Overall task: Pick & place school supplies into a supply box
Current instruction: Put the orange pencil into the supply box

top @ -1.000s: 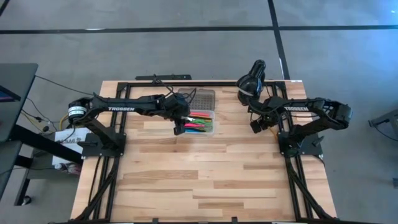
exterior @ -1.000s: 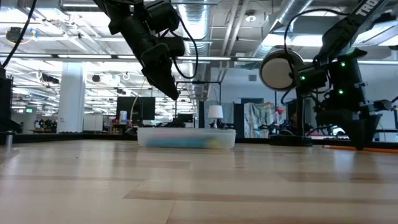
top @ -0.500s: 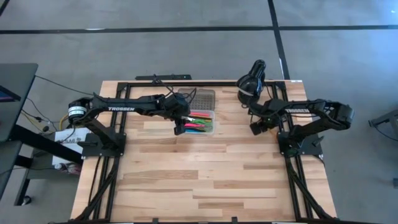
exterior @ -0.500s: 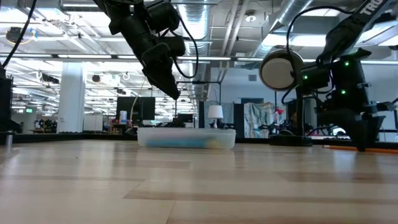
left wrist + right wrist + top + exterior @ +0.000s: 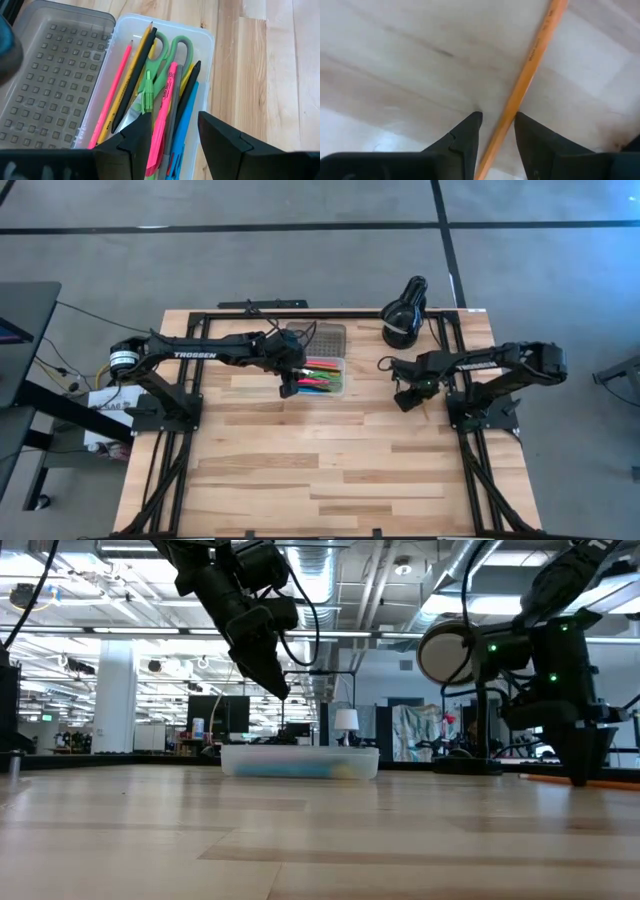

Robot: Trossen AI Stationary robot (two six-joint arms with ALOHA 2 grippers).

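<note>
Most supplies point(image 5: 160, 100) already sit in the supply box point(image 5: 322, 363) under the empty, open left claw point(image 5: 172, 132); one orange pencil point(image 5: 527, 85) left on the surface point(image 5: 330, 470), right claw point(image 5: 495, 130) straddling it, not yet closed.

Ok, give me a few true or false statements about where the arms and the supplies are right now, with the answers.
1. The left gripper hangs over the open box, jaws apart and empty. True.
2. The scissors lie on the bare table. False: they are inside the box among the pens.
3. An orange pencil lies on the table, running between the right gripper's jaws. True.
4. The right gripper has lifted the pencil clear of the wood. False: the pencil lies flat on the table.
5. The box's grey lid is closed over the pens. False: it lies open beside the tray.
</note>
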